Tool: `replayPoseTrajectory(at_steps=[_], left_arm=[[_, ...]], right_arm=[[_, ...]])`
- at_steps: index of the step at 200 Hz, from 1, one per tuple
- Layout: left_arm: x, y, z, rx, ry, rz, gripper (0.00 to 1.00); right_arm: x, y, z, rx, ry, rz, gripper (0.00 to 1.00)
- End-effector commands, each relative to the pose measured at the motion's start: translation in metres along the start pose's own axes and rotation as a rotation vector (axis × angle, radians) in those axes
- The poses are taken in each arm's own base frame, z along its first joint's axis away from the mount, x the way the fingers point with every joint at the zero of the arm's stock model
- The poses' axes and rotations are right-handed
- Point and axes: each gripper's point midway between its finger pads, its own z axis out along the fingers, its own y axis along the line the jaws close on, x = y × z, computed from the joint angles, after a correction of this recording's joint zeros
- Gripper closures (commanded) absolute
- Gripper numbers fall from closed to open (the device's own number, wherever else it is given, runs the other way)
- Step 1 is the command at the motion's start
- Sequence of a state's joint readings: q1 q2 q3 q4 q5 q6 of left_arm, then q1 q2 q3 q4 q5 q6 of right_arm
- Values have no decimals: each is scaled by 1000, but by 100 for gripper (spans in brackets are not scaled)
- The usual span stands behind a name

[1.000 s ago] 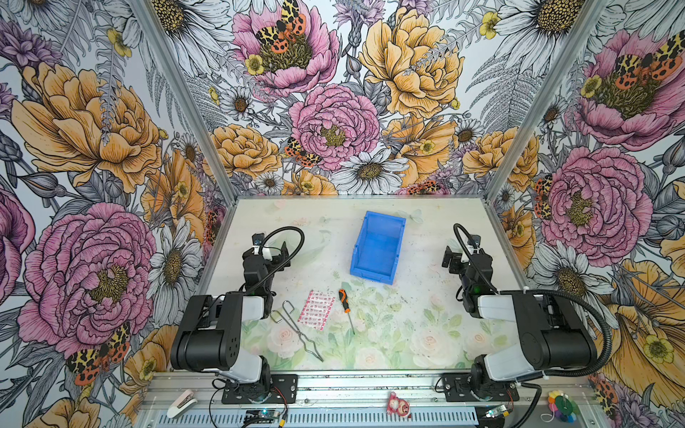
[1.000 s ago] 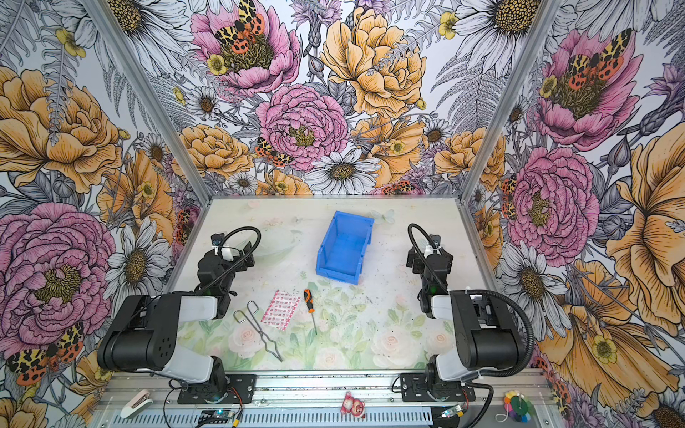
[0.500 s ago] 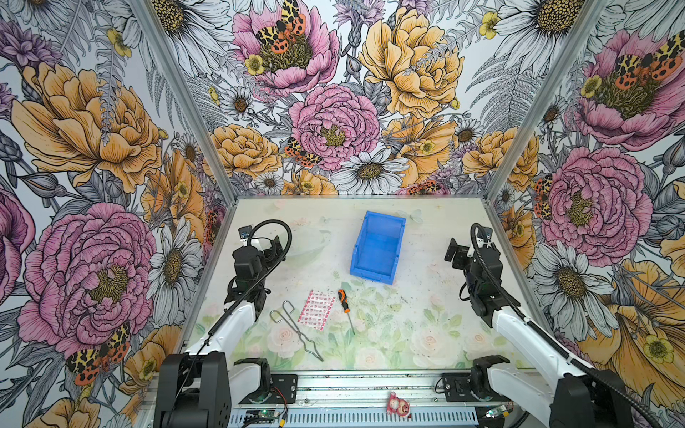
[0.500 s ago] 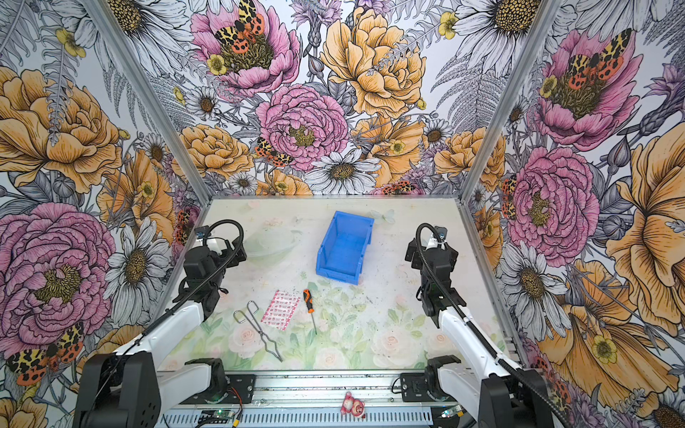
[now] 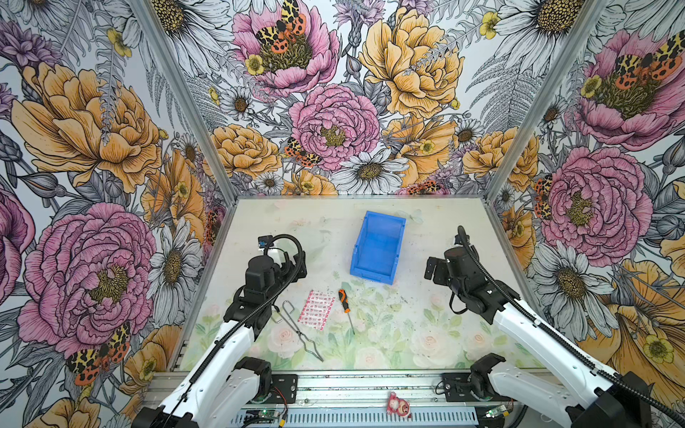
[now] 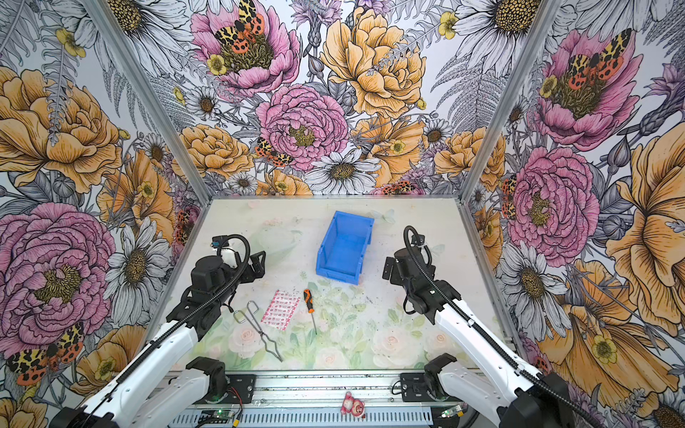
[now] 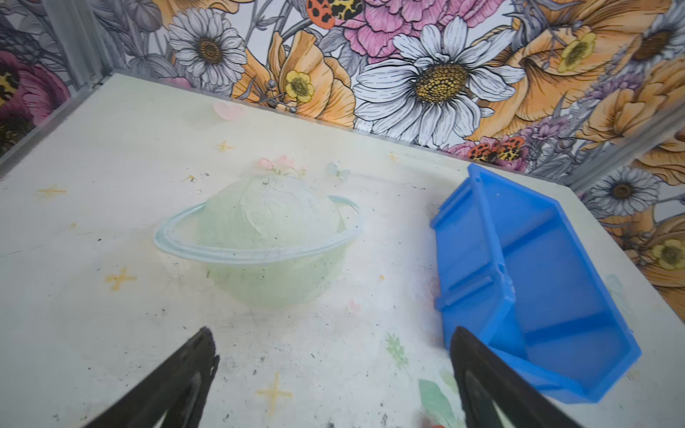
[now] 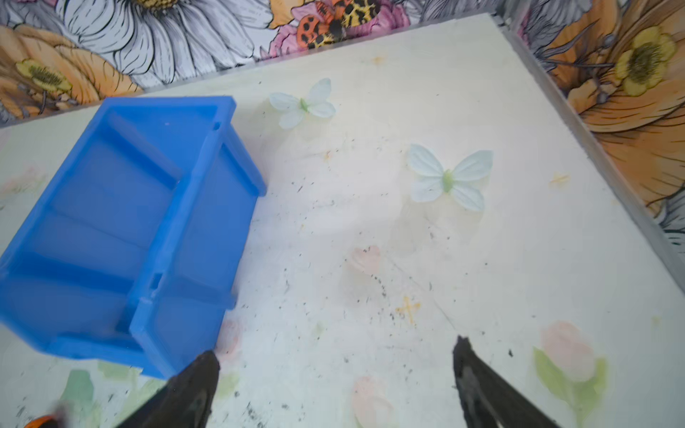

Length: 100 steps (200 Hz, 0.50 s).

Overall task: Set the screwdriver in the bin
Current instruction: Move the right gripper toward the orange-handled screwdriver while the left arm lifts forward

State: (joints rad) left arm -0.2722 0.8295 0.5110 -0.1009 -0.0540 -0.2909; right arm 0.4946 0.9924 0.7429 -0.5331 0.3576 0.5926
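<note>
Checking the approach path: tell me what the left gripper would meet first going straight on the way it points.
Most likely the table near its printed ringed planet: the left gripper, jaws open, tilts down toward it. The bin sits just off to one side, though depth is hard to judge.

2 top cams overhead; 2 wrist cams low, sharing bin (image 7: pixel 470 259).

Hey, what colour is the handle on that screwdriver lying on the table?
Orange with black sections. The screwdriver handle shows best in a top view.
</note>
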Motion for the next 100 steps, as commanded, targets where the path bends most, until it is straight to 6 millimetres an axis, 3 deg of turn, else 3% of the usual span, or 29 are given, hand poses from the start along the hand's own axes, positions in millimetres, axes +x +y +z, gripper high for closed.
replayPoseTrajectory(at_steps=[1,37,75,100], left_arm=[[20,-23,-11,84,66,-13,1],[47,-42,-27,156,155,10,2],[64,-37,-40,118,184,-27,1],[76,-30,-48,78,206,-48,1]], right_arm=[[27,21,-6,-42,83,-15,0],[52,61,-14,-150,166,-175,1],[81,105,-19,-238,216,-460,1],[89,134,-21,-290,231,-596,0]])
